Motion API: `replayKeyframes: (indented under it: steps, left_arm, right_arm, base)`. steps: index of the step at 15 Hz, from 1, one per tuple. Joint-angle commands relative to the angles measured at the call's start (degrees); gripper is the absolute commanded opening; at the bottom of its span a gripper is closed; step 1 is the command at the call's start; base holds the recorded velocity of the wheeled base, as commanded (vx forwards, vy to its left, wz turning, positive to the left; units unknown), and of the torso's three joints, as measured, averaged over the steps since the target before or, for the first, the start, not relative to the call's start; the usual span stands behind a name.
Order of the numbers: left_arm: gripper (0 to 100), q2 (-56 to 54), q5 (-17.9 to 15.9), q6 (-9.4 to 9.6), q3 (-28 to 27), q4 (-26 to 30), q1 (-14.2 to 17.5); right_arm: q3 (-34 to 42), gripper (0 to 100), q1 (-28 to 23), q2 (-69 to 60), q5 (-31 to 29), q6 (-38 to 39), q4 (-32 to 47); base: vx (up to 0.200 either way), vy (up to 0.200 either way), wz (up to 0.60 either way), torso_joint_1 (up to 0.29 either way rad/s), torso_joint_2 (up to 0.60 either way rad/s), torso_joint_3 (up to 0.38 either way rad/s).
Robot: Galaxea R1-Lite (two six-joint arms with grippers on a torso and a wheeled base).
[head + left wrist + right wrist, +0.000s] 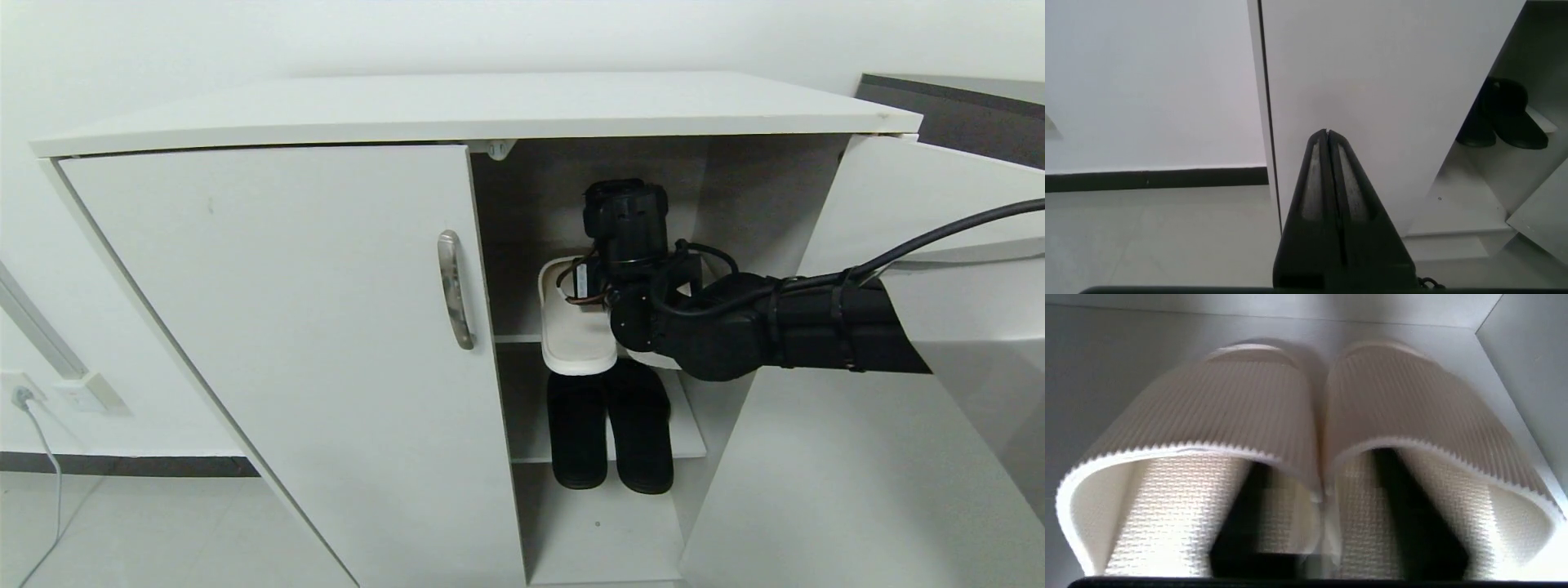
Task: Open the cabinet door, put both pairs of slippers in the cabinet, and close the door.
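From the head view, the cabinet (490, 106) has its left door (269, 327) closed and its right door (816, 490) swung wide. The right arm (775, 327) reaches inside to the upper shelf (514, 337), where the white slippers (571, 335) lie with their heels past the front edge. The black slippers (608, 433) sit on the lower shelf (526, 408).

In the left wrist view, the left gripper (1327, 139) is clenched on nothing, in front of the closed left door.

In the right wrist view, the right gripper (1327, 531) has its fingers (1245, 531) spread, one inside each white slipper, with the touching inner strap edges between them and seemingly unsqueezed. The ribbed fabric looks light and soft. It would give under a pinch, so those paired straps seem the best hold.
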Motion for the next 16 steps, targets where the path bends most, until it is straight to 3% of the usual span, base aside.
replayKeyframes:
  steps: [1, 4, 8, 13, 14, 16]
  left_arm:
    - [0, 0.07, -0.03, -0.02, 0.0, 0.0, 0.0]
    - [0, 0.07, 0.06, -0.02, 0.0, 0.0, 0.0]
    - [0, 0.07, 0.06, -0.02, 0.0, 0.0, 0.0]
    - [0, 0.07, -0.03, -0.11, 0.0, 0.0, 0.0]
    - [0, 0.07, -0.03, -0.11, 0.0, 0.0, 0.0]
    - [0, 0.07, -0.12, -0.11, 0.0, 0.0, 0.0]
  right_arm:
    - [0.32, 100, 0.02, -0.09, -0.18, -0.04, -0.01]
    - [4.8, 100, 1.25, -4.57, -0.44, -0.04, -0.01]
    - [18.6, 100, 6.08, -16.26, -0.53, 0.66, -0.89]
    - [38.11, 100, 12.15, -27.25, 0.08, 0.75, -11.7]
    - [43.3, 0, 13.2, -28.3, 0.08, 0.75, -15.75]
    - [48.75, 0, 13.99, -28.39, 0.96, 0.31, -22.34]
  base:
    - [0.0, 0.0, 0.0, 0.0, 0.0, 0.0]
    - [0.0, 0.0, 0.0, 0.0, 0.0, 0.0]
    - [0.0, 0.0, 0.0, 0.0, 0.0, 0.0]
    - [0.0, 0.0, 0.0, 0.0, 0.0, 0.0]
    - [0.0, 0.0, 0.0, 0.0, 0.0, 0.0]
    - [0.0, 0.0, 0.0, 0.0, 0.0, 0.0]
